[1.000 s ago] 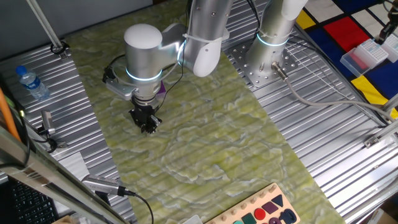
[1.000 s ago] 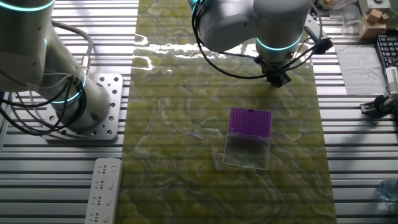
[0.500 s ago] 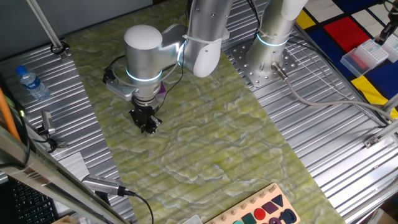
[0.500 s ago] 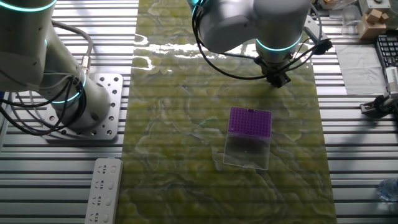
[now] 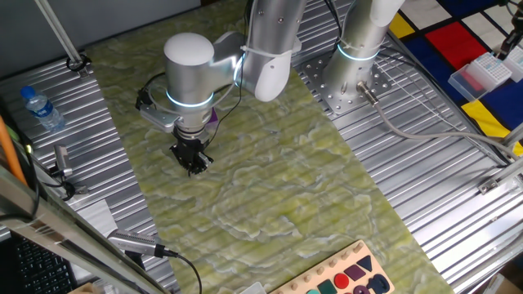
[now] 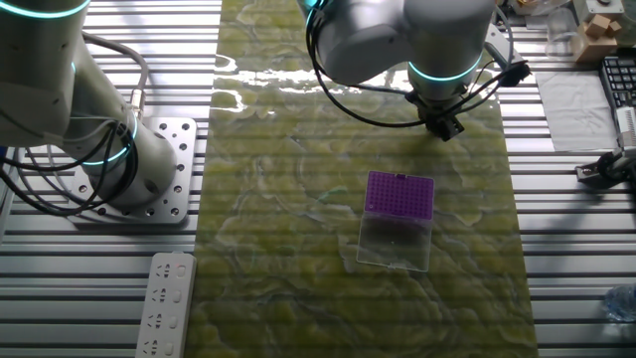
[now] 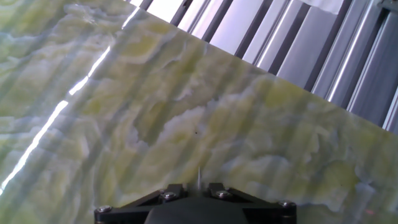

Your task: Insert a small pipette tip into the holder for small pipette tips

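Observation:
The holder for small pipette tips (image 6: 400, 194) is a flat purple block lying on the green mat, with its clear lid (image 6: 396, 242) flat beside it. In one fixed view only a purple sliver (image 5: 212, 116) shows behind the arm. My gripper (image 6: 446, 130) hangs above the mat, beyond the holder and a little to its right, apart from it. It also shows in both fixed views (image 5: 194, 165). In the hand view the gripper (image 7: 191, 185) is shut on a small pipette tip (image 7: 199, 175), a thin pale needle pointing at bare mat. The holder is out of the hand view.
A second arm's base (image 6: 119, 159) stands left of the mat, with a white power strip (image 6: 164, 303) near it. A water bottle (image 5: 41, 108) stands on the ribbed metal table. A clear tip box (image 5: 482, 73) sits far right. A wooden shape board (image 5: 343, 278) is at the mat's near end.
The gripper has stayed in place with the tip still in it. Nothing else has moved either.

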